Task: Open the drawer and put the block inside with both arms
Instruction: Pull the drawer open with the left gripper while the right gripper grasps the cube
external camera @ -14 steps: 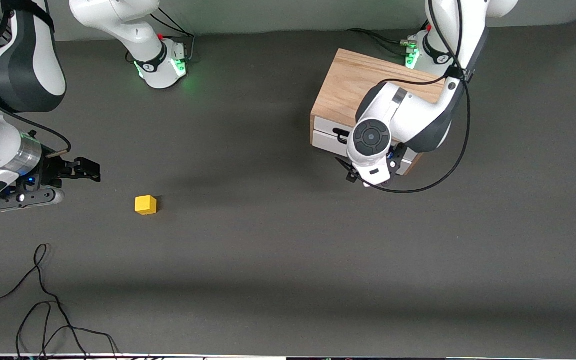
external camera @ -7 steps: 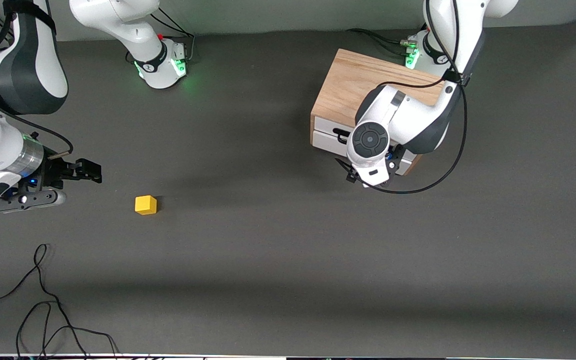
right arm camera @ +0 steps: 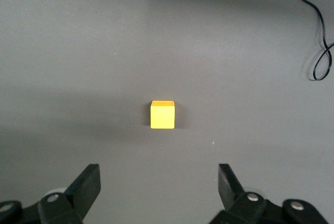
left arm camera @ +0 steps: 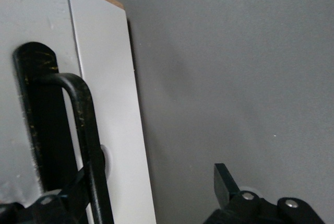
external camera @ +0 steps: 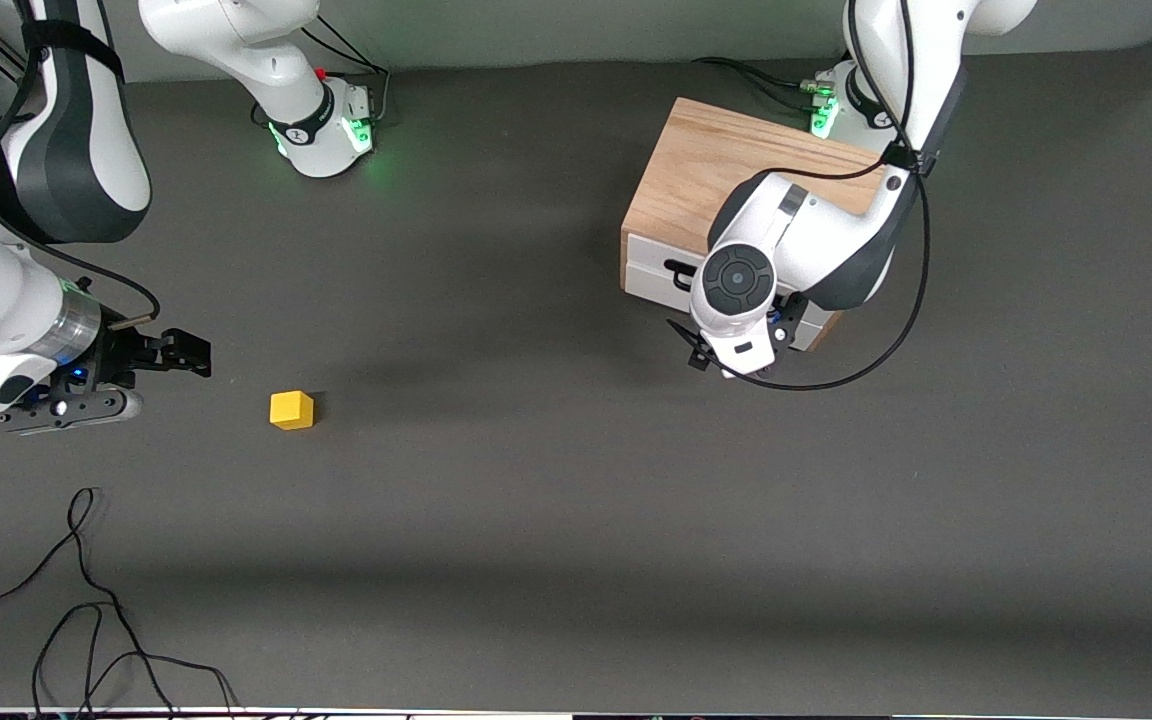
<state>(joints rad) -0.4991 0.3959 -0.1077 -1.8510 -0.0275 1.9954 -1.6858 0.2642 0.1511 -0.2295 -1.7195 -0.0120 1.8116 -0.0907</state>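
The drawer (external camera: 671, 283) is shut in the cabinet (external camera: 706, 180), which stands at the left arm's end of the table (external camera: 576, 500). The left gripper (left arm camera: 156, 192) is in front of the white drawer front with its fingers apart. In the left wrist view one finger (left arm camera: 224, 182) stands free over the table and the other is low inside the black handle (left arm camera: 83, 130). The bar is between the two fingers.

The block (external camera: 292, 410) lies on the table toward the right arm's end, well apart from the cabinet. The right gripper (right arm camera: 156, 182) hovers near it, fingers wide apart, and the cube sits centred between them in the right wrist view.

To do this step well, I think the left gripper should move sideways until the bar is in the middle of the gap, then close firmly. The pull should go straight out, in line with the drawer, because a slanted pull may jam it or drag the cabinet. The right gripper can go straight down over the block and close on two flat sides.
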